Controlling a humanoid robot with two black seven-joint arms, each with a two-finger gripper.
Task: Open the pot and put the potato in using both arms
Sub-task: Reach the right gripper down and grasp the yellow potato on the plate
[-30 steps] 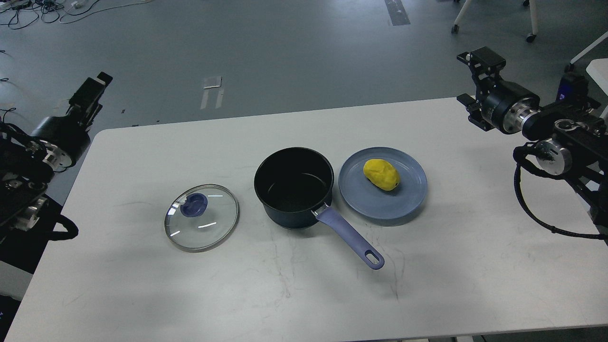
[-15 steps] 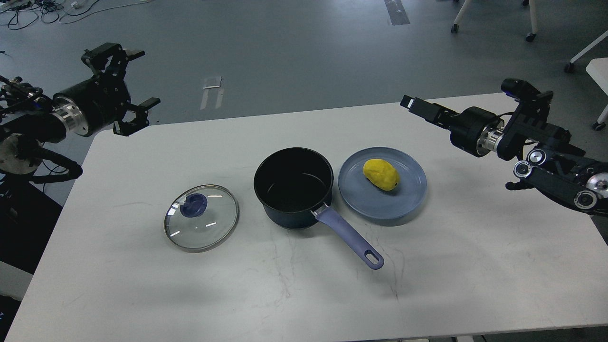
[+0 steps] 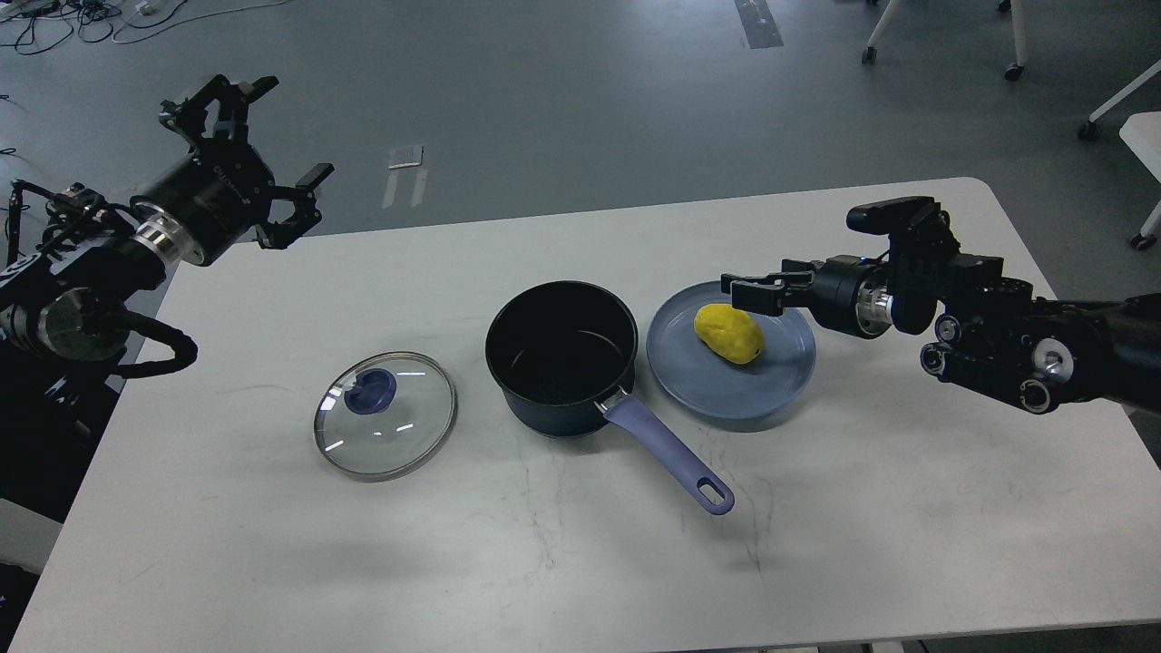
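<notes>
The dark pot (image 3: 560, 355) with a purple handle (image 3: 667, 451) stands open at the middle of the white table (image 3: 580, 562). Its glass lid (image 3: 385, 414) with a blue knob lies flat on the table to the pot's left. The yellow potato (image 3: 727, 332) lies on a blue-grey plate (image 3: 731, 385) right of the pot. My right gripper (image 3: 757, 283) is open and hovers just above and right of the potato, apart from it. My left gripper (image 3: 290, 131) is open and empty, raised beyond the table's far left corner.
The pot's handle points toward the front right. Chair legs with casters (image 3: 1014, 71) and a white table edge (image 3: 1145, 131) stand on the grey floor at the far right. Cables (image 3: 82, 18) lie on the floor at the far left.
My right arm swung in from the far right and lowered, its gripper now beside the potato. My left arm moved right and turned, its gripper now open above the table's far left corner.
</notes>
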